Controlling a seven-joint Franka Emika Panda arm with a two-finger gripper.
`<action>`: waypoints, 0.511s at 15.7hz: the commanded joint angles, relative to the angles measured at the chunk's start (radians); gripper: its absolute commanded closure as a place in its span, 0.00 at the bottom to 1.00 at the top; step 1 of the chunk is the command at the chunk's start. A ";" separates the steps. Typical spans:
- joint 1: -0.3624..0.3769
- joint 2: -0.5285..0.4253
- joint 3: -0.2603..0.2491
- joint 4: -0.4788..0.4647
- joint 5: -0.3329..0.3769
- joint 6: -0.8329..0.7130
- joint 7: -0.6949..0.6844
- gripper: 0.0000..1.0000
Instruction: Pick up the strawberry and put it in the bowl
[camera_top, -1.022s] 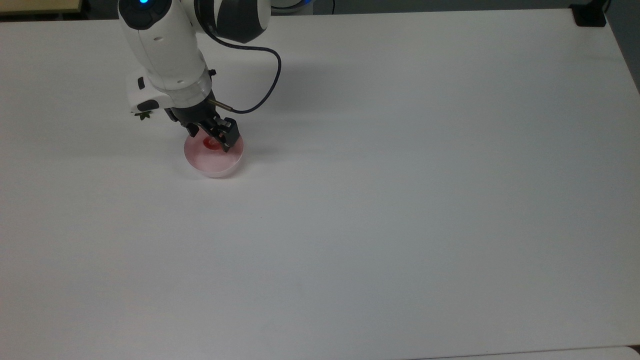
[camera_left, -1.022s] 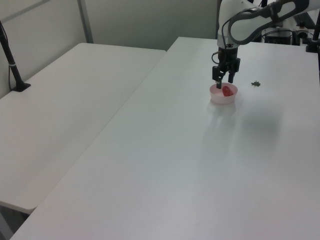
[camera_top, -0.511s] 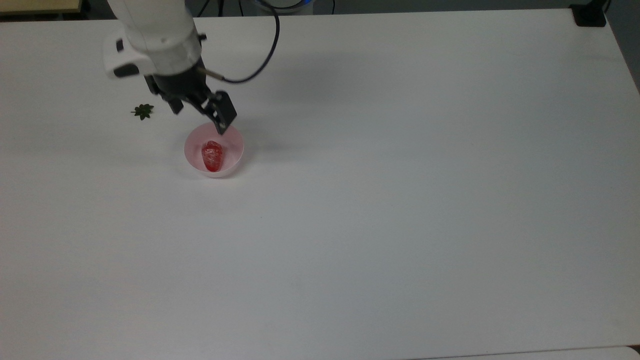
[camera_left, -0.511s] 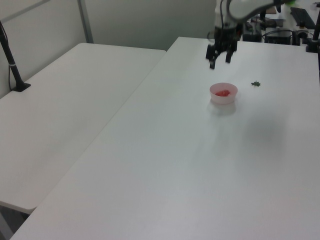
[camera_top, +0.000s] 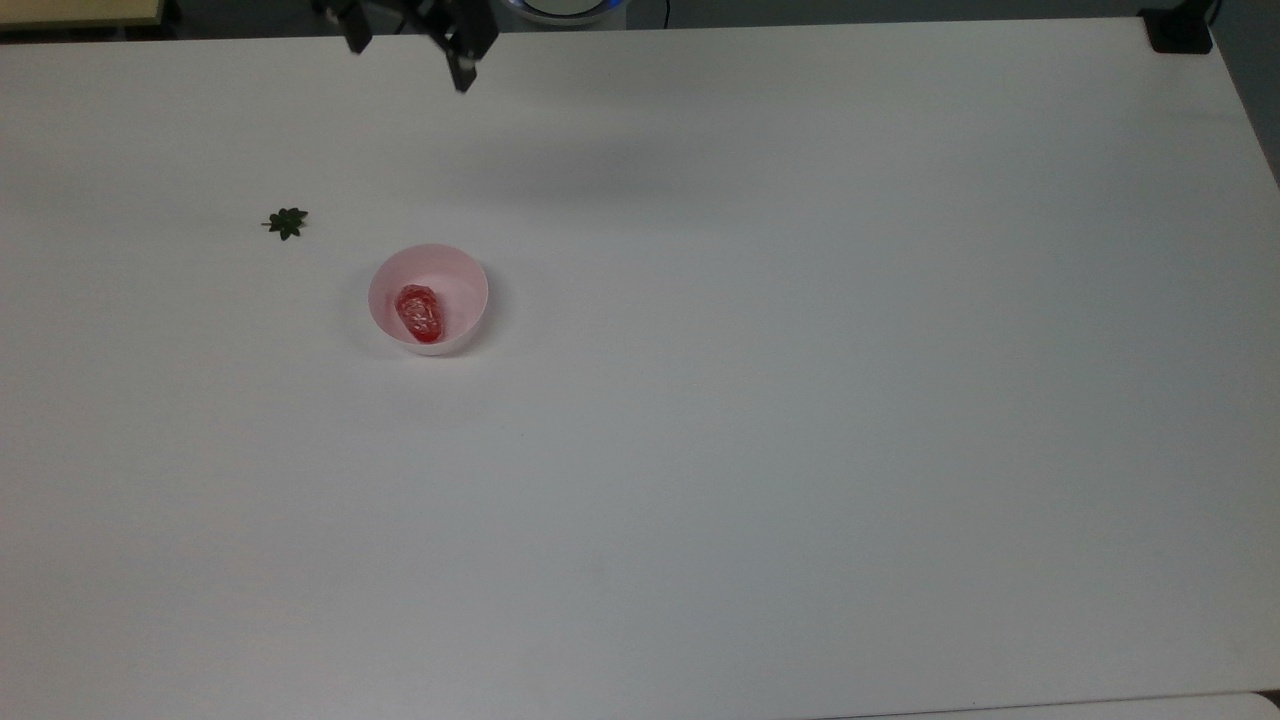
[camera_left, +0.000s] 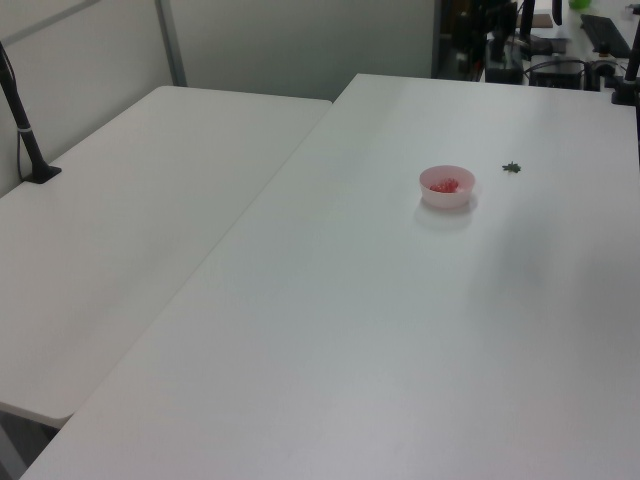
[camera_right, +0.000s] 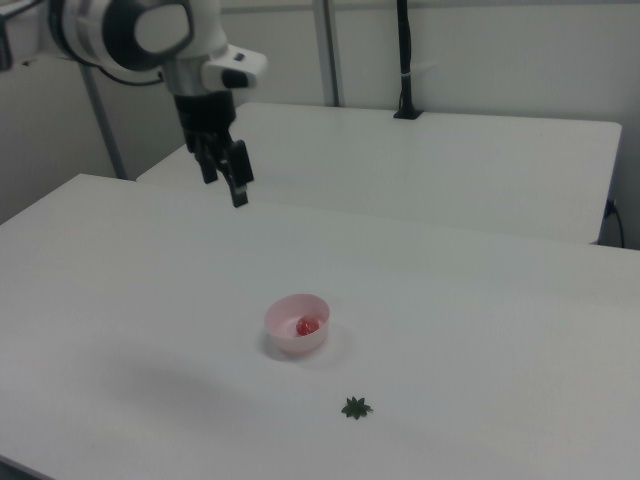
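The red strawberry (camera_top: 422, 312) lies inside the pale pink bowl (camera_top: 462, 272) on the white table, to the top view's left of centre. The left view has the strawberry (camera_left: 445, 185) in the bowl (camera_left: 447, 198), and so does the right view, where the strawberry (camera_right: 307, 326) rests in the bowl (camera_right: 284, 340). My gripper (camera_top: 409, 62) hangs open and holds nothing, high above the table, at the top view's upper edge. In the right view the gripper (camera_right: 226, 184) is well above the bowl and to the right view's left of it.
A small star-shaped dark green leaf piece (camera_top: 286, 222) lies on the table near the bowl, also the leaf (camera_right: 356, 407). A black clamp (camera_top: 1178, 30) sits at the table's far corner. A second white table (camera_left: 150, 200) with a black post (camera_left: 25, 130) adjoins.
The gripper has let go of the strawberry, which now lies in the bowl. It rose open and drew back toward the top view's upper edge.
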 joint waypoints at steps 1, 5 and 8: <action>0.068 -0.027 -0.055 -0.021 0.000 -0.006 -0.064 0.00; 0.057 -0.028 -0.055 -0.019 0.009 0.050 -0.259 0.00; 0.056 -0.027 -0.055 -0.019 0.004 0.057 -0.268 0.00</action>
